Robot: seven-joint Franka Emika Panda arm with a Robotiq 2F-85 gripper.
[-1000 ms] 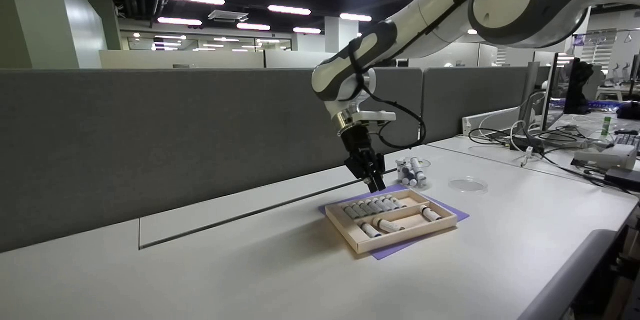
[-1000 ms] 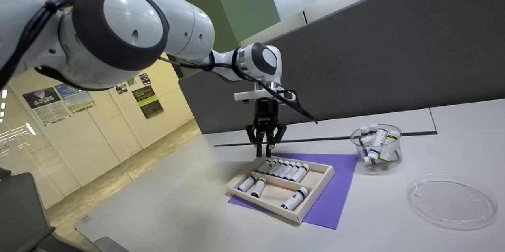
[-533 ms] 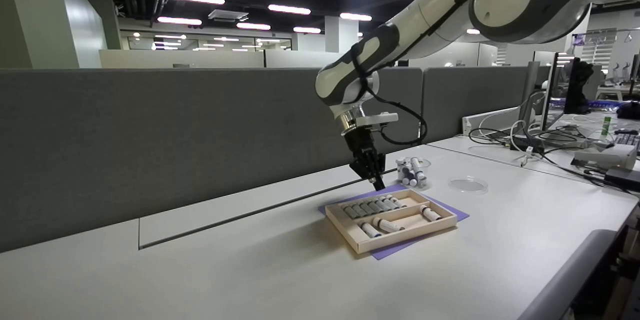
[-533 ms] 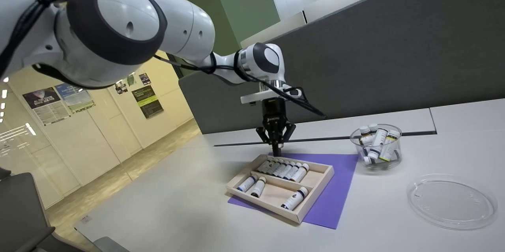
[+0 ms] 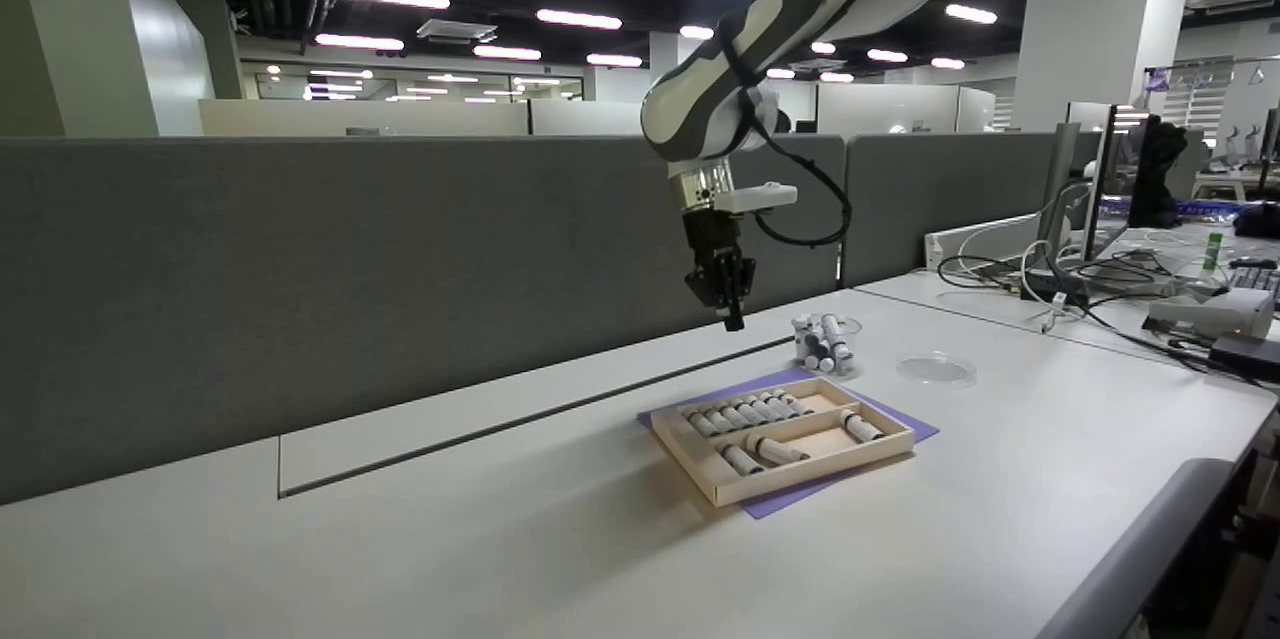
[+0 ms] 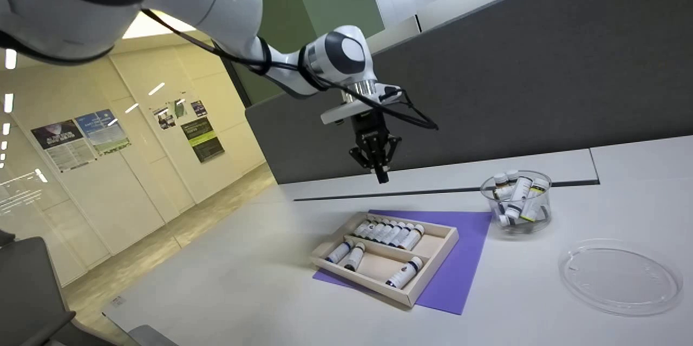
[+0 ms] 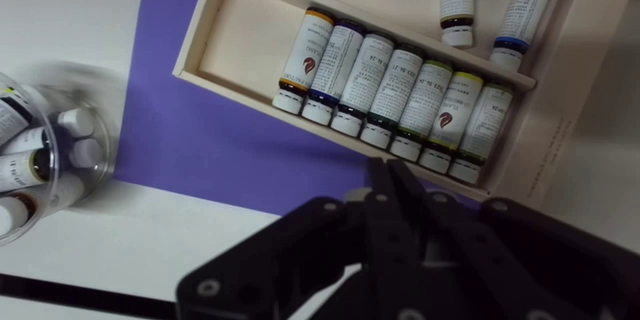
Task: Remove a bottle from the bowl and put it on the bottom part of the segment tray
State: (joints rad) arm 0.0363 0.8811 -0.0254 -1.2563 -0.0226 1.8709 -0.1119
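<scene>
A clear bowl with several white-labelled bottles stands beside the tray in both exterior views [image 5: 852,327] [image 6: 547,210]. Its rim shows at the left of the wrist view [image 7: 54,160]. The wooden segment tray [image 6: 376,271] lies on a purple sheet. One section holds a row of several bottles [image 7: 367,72]; the other holds 3 spaced bottles [image 6: 405,273], also seen in an exterior view [image 5: 862,426]. My gripper [image 6: 383,179] hangs above and behind the tray, on the row's side, away from the bowl. In the wrist view its fingertips [image 7: 388,162] are together with nothing between them.
A clear round lid [image 6: 620,276] lies on the table near the bowl. The purple sheet [image 6: 457,259] sticks out from under the tray. A grey partition [image 5: 400,299] stands behind the table. Cables and a monitor [image 5: 1100,179] are at the far right of an exterior view.
The gripper's fingers were apart one second ago, closed by half a second ago, and are closed now. The arm has risen away from the tray's back edge. The bottles look unmoved.
</scene>
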